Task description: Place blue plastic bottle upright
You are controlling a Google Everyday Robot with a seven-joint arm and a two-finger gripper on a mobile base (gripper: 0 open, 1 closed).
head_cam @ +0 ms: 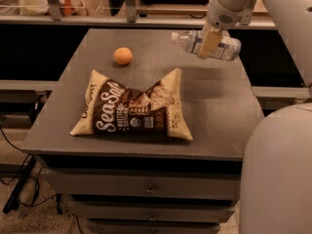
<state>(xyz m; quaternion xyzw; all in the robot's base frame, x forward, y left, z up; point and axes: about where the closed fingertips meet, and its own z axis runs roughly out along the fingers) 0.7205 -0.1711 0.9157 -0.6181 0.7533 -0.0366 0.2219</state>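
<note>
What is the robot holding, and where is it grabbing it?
The end effector holds the blue plastic bottle around its middle, sideways above the back right of the table.

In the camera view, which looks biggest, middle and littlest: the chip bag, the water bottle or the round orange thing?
1. chip bag, biggest by far.
2. blue plastic bottle, held sideways by the tool over the table, far right.
3. round orange thing, littlest.
The bottle is farther back, yet the order looks clear.
</note>
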